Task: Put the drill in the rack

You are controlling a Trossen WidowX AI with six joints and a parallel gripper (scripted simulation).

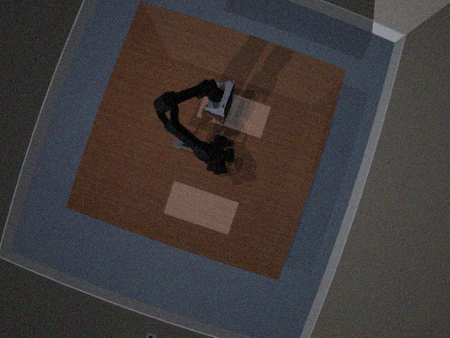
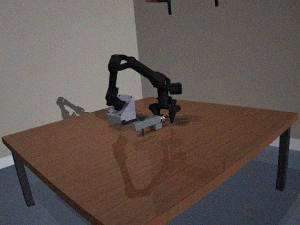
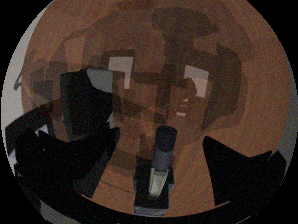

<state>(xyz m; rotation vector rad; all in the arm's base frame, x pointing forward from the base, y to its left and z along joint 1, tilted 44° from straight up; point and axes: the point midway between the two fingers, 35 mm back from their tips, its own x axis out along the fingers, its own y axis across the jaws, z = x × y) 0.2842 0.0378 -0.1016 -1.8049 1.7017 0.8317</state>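
Observation:
My gripper (image 1: 221, 157) (image 2: 165, 118) (image 3: 163, 137) is open and empty, pointing down, its fingers apart on either side of a small upright assembly. What looks like the drill (image 3: 165, 143), a dark-topped cylinder, stands between the fingers without being gripped. A pale yellow-green wedge (image 2: 162, 117) (image 3: 158, 181), apparently the key, is beside it on a small dark grey block (image 3: 151, 204). A long grey bar (image 2: 141, 124) (image 1: 182, 145) is raised on supports beside the gripper. I cannot tell whether this bar is the rack. How firmly the drill sits is hidden.
A dark box-like form with a grey face (image 3: 100, 80) stands left of the fingers in the wrist view. The arm's pale grey base (image 1: 223, 103) (image 2: 129, 110) stands behind the bar. The brown wooden table (image 1: 121, 174) (image 2: 199, 154) carries bright patches and arm shadows.

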